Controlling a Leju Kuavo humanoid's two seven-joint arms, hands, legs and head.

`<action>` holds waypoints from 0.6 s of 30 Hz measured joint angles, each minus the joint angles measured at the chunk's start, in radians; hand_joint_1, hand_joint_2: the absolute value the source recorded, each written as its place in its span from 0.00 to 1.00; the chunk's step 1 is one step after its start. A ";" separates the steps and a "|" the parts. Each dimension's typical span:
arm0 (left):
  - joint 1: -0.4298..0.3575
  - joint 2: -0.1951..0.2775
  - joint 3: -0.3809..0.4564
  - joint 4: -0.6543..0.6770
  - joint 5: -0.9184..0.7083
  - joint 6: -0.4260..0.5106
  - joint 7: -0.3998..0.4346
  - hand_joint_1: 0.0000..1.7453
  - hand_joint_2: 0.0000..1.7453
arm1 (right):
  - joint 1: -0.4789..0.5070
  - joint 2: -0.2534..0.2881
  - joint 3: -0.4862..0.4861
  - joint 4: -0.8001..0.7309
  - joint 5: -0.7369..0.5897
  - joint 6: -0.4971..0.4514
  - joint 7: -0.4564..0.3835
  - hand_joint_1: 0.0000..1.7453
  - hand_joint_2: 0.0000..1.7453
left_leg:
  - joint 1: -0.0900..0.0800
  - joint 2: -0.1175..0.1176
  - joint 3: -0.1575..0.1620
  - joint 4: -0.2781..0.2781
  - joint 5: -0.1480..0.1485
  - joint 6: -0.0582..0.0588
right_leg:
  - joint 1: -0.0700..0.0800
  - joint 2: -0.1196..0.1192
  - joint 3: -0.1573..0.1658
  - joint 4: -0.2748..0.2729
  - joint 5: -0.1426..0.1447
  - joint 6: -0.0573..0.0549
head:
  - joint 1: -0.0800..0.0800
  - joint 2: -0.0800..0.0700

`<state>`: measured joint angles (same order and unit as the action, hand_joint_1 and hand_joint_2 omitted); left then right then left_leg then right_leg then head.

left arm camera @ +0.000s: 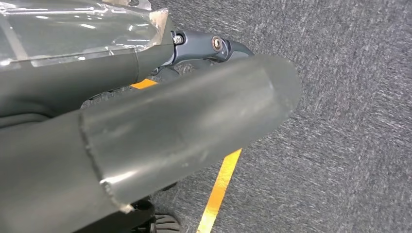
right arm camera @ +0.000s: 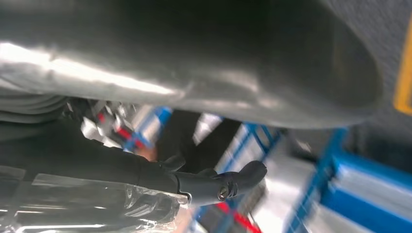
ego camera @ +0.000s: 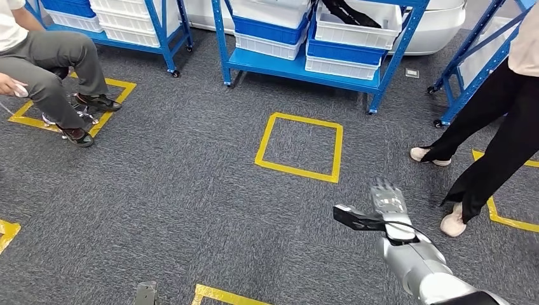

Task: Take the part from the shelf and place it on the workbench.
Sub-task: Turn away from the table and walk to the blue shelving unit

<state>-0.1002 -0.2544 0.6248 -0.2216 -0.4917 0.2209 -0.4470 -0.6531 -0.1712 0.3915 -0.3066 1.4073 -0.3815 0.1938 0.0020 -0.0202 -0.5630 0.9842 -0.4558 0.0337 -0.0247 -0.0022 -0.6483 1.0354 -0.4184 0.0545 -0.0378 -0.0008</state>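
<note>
A blue shelf [ego camera: 299, 67] stands ahead on the grey carpet, holding white and blue bins [ego camera: 356, 32]. A dark object [ego camera: 346, 11] lies in the upper right white bin; I cannot tell whether it is the part. My right hand [ego camera: 388, 203] reaches forward low at the right, fingers straight and thumb out to the side, holding nothing. In the right wrist view the right hand [right arm camera: 194, 63] has its thumb and a dark finger [right arm camera: 218, 187] apart with nothing between them. My left hand [left arm camera: 184, 126] hangs over the carpet, thumb and finger [left arm camera: 214, 48] extended and holding nothing.
A seated person [ego camera: 51, 63] is at the left by a second blue shelf [ego camera: 127, 25]. Another person [ego camera: 502, 121] stands at the right, close to my right hand, beside a blue frame on casters [ego camera: 473, 60]. A yellow tape square [ego camera: 299, 147] marks the floor before the shelf.
</note>
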 joint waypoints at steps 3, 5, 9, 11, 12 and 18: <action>0.002 0.003 0.000 0.002 0.005 0.002 -0.003 0.00 0.00 | 0.036 -0.018 -0.049 0.014 -0.030 0.021 0.001 0.00 0.00 | 0.000 0.000 0.004 0.008 -0.020 -0.016 | 0.003 -0.001 0.020 -0.032 0.008 -0.026 | -0.004 0.000; 0.002 0.006 0.000 0.003 0.008 0.003 -0.007 0.00 0.00 | 0.057 -0.026 -0.076 0.020 -0.045 0.035 0.007 0.00 0.00 | 0.005 0.003 0.000 0.027 -0.037 -0.027 | 0.001 0.000 0.026 -0.033 0.003 -0.041 | -0.006 0.000; 0.006 0.008 0.000 0.005 0.009 0.003 -0.011 0.00 0.00 | 0.102 -0.040 -0.121 0.030 -0.073 0.053 0.018 0.00 0.00 | 0.010 0.008 -0.120 0.254 -0.137 -0.044 | 0.002 0.001 0.044 -0.034 -0.012 -0.065 | -0.009 0.000; 0.011 0.011 0.001 0.007 0.010 0.003 -0.012 0.00 0.00 | 0.131 -0.043 -0.140 0.034 -0.082 0.053 0.019 0.00 0.00 | 0.010 0.009 -0.163 0.302 -0.127 -0.042 | 0.007 0.002 0.054 -0.034 -0.021 -0.069 | -0.009 0.000; 0.012 0.012 0.001 0.008 0.010 0.003 -0.012 0.00 0.00 | 0.144 -0.044 -0.147 0.036 -0.084 0.053 0.019 0.00 0.00 | 0.009 0.010 -0.154 0.266 -0.093 -0.036 | 0.009 0.002 0.061 -0.034 -0.025 -0.068 | -0.009 0.000; 0.012 0.016 0.000 0.010 0.009 0.007 -0.013 0.00 0.00 | 0.189 -0.053 -0.195 0.044 -0.124 0.070 0.025 0.00 0.00 | -0.010 0.016 -0.047 0.021 0.018 0.009 | 0.019 0.006 0.085 -0.039 -0.049 -0.049 | -0.008 0.000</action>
<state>-0.0881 -0.2389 0.6245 -0.2118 -0.4829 0.2283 -0.4596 -0.4638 -0.2245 0.1963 -0.2629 1.2835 -0.3117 0.2183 -0.0076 -0.0037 -0.6099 1.0054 -0.4377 0.0429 -0.0062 0.0043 -0.5634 0.9969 -0.4678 0.0056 -0.0462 -0.0008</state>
